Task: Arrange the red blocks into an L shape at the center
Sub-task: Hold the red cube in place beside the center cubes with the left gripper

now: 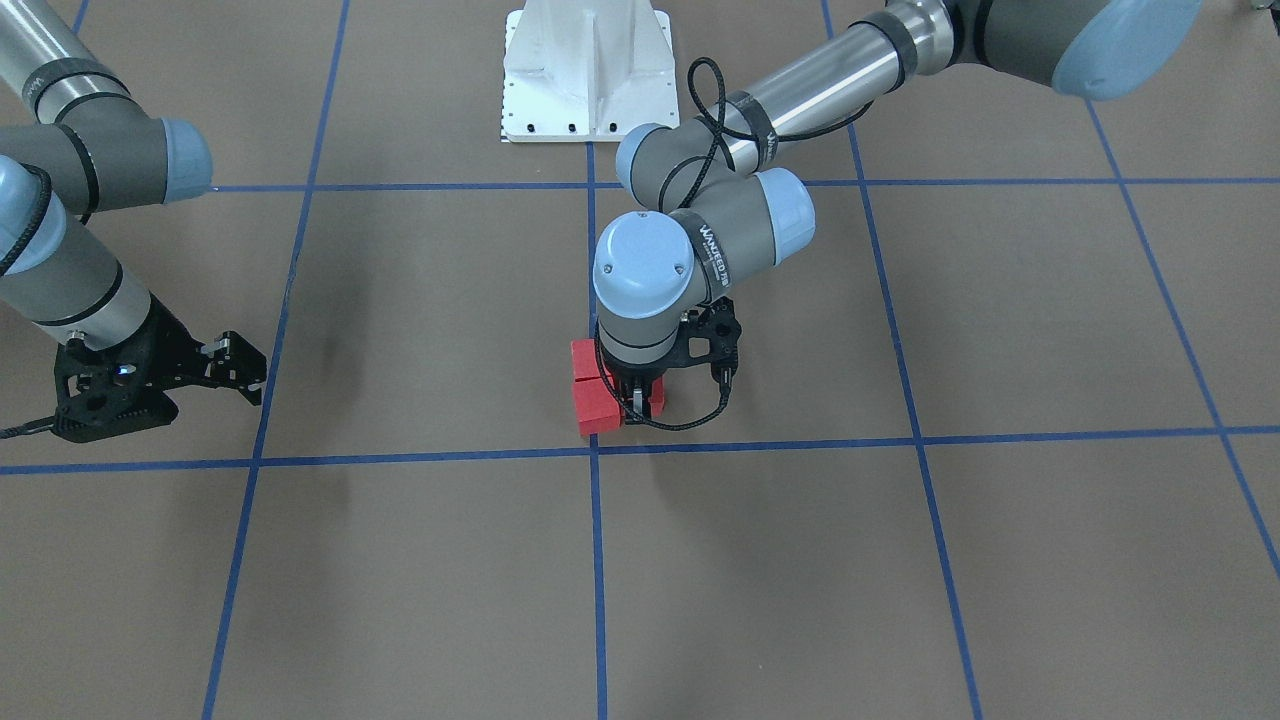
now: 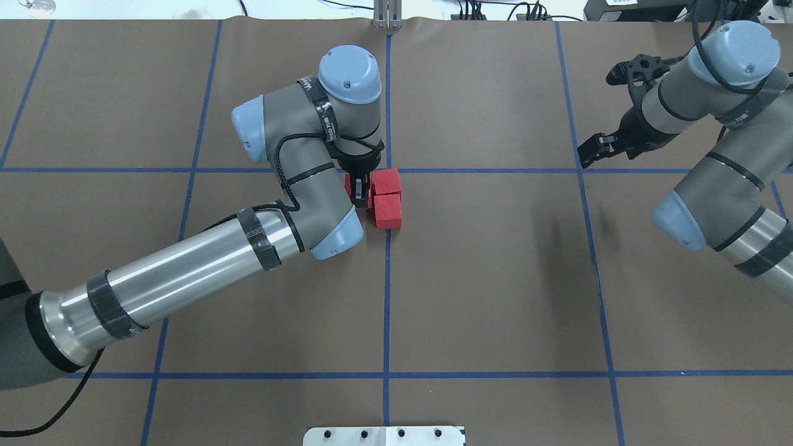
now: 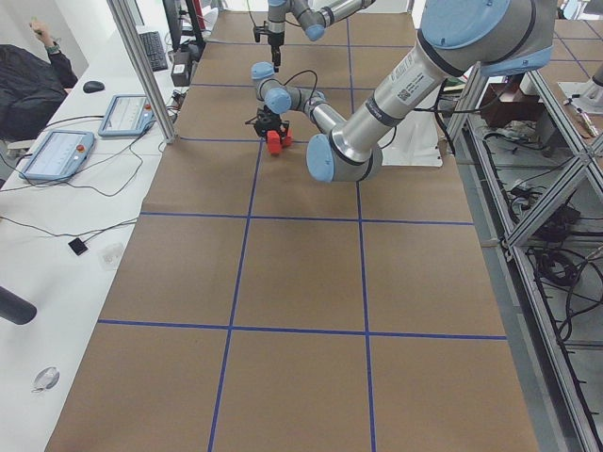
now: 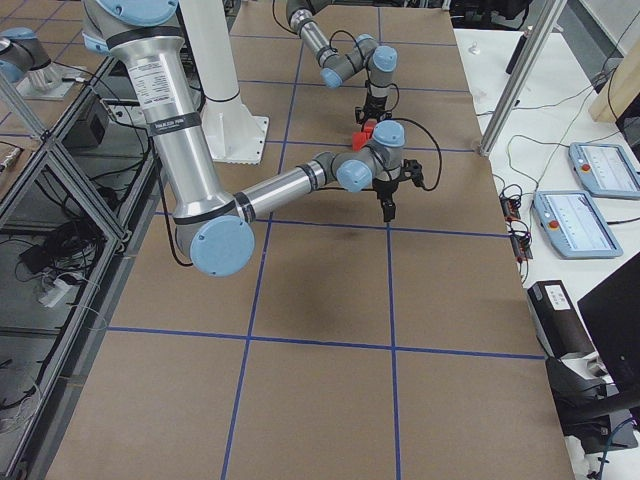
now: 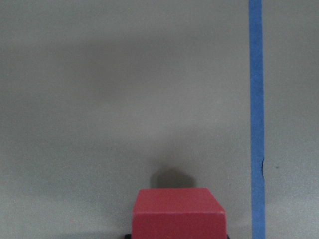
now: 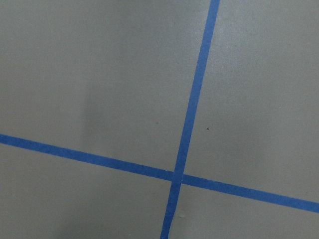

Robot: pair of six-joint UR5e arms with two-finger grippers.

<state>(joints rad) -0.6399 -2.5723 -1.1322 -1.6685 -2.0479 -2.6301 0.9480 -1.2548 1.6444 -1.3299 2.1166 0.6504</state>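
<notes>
The left pincer [image 2: 358,189] is closed on one red block [image 5: 178,213], just beside the center [image 2: 388,170].
The two other red blocks [image 2: 387,210] are laid touching each other on the table [image 2: 495,279], close to the held one. The right pincer [image 2: 593,148] is kept well apart, with its jaws seen open.

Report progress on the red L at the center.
Done: two red blocks sit touching in a line beside the center crossing. In hand: the left gripper holds the third block beside the pair's far end. Left: release and withdraw.
</notes>
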